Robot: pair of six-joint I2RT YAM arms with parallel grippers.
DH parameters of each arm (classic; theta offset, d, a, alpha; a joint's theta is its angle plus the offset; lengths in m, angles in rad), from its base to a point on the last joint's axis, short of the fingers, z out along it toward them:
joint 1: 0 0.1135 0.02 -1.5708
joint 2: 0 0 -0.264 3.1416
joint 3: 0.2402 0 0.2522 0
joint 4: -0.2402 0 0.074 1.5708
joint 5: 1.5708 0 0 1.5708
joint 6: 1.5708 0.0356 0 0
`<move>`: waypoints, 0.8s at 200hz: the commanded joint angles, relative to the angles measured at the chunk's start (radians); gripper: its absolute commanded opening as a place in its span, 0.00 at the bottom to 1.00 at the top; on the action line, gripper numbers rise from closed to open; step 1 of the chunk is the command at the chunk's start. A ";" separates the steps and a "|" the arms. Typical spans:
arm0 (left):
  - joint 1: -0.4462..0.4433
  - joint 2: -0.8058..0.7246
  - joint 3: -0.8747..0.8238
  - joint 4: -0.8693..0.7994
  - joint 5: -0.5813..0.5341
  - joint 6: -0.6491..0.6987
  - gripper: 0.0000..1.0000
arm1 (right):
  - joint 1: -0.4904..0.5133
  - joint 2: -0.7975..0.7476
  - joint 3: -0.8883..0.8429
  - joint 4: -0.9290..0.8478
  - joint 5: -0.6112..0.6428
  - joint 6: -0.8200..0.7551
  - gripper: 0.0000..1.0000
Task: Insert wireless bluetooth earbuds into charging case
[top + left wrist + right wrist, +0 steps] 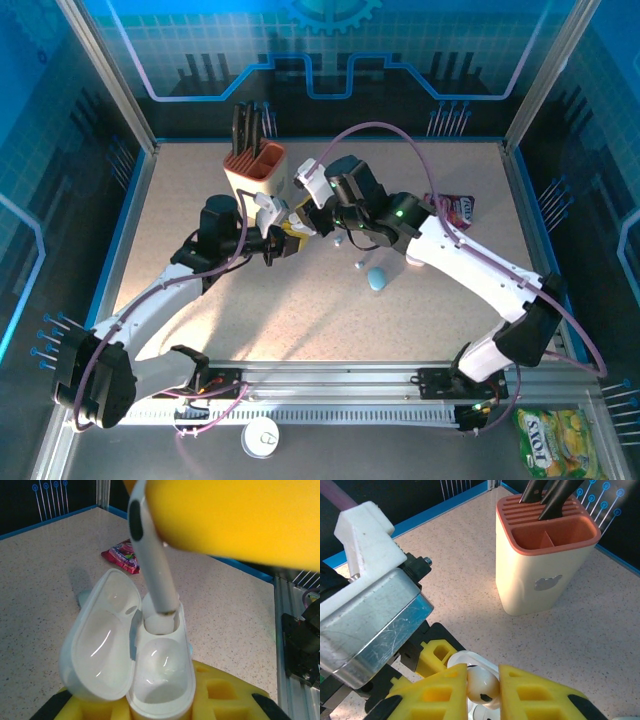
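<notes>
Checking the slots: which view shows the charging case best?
Left wrist: the charging case stands open, an earbud stem at one slot's mouth. Right wrist gives a sliver of its rim; from the top it is too small.

— How many cases do you see?
— I count two: one white glossy plastic charging case [160, 680] and one pale blue pebble-shaped case [377, 279].
— Earbuds?
— One white stemmed plastic earbud [152, 565] for certain. Two tiny pale specks [358, 265] on my worktop [250, 320] are too small to name.
— The rest?
— One cream knife block with a terracotta top [540, 575]. Two snack packets: one red packet [455, 207], one green-yellow packet [558, 440]. One white round disc [261, 437].
</notes>
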 commanded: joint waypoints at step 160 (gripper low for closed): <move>-0.008 -0.001 0.033 0.038 0.011 -0.061 0.15 | 0.016 0.026 -0.084 0.042 -0.076 0.010 0.20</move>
